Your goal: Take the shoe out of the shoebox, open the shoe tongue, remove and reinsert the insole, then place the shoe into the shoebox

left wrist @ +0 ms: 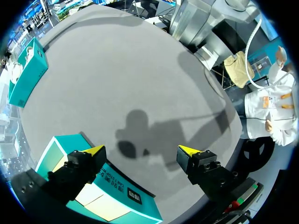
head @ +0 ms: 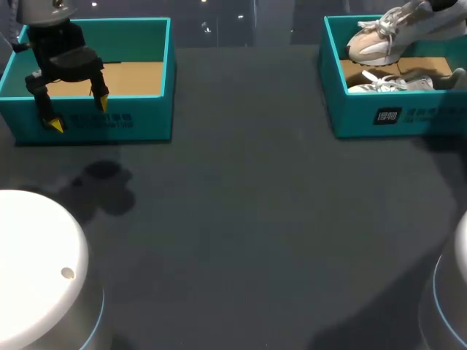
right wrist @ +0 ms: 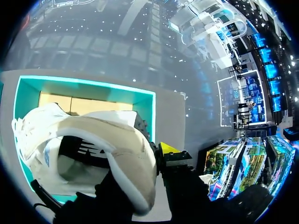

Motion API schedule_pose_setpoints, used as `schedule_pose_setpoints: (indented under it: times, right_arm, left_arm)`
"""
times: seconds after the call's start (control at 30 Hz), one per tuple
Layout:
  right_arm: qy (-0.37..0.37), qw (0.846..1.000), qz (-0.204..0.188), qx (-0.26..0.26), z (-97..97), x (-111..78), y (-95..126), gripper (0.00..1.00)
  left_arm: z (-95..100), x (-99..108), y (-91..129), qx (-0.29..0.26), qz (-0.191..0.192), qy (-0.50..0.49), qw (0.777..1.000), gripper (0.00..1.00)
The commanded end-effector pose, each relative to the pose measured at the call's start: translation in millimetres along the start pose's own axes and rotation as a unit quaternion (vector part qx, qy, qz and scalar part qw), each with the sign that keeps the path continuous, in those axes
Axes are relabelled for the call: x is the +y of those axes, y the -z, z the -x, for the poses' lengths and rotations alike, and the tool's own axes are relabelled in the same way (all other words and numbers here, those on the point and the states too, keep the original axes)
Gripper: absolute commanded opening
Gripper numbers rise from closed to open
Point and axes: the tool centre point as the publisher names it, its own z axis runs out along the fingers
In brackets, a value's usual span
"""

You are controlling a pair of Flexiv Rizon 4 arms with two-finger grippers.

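A cream and white shoe [head: 385, 35] hangs tilted above the right teal shoebox [head: 394, 117], toe toward the box's left wall. In the right wrist view my right gripper [right wrist: 155, 156] is shut on the heel of this shoe [right wrist: 93, 130]; one yellow fingertip [right wrist: 170, 148] shows outside the heel and the other is hidden inside. The box [right wrist: 84, 85] lies beneath it. A second white shoe [head: 398, 82] lies inside that box. My left gripper [head: 73, 108] stands open and holds nothing above the front wall of the left teal shoebox [head: 139, 120]. The left wrist view shows the same gripper [left wrist: 140, 151] with that box [left wrist: 119, 189] under one finger.
The left shoebox shows only its cardboard floor [head: 135, 76]. Dark tabletop [head: 241, 204] spreads between the two boxes and toward the front. White rounded arm bases stand at the front left [head: 36, 262] and front right [head: 456, 292] corners.
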Motion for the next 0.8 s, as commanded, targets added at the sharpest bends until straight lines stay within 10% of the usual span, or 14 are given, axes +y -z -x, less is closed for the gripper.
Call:
schedule_pose_setpoints:
  times: [0.03, 0.8]
  right_arm:
    - [-0.032, 0.999, -0.003, 0.022, 1.2, 3.2, -22, 0.00]
    - [-0.055, 0.998, 0.000, 0.032, -31.3, 16.6, -69, 0.00]
  left_arm:
    - [-1.5, 0, 0, -0.001, 0.002, 0.000, 1.000, 1.00]
    - [-1.5, 0, 0, -0.001, 0.002, 0.000, 1.000, 1.00]
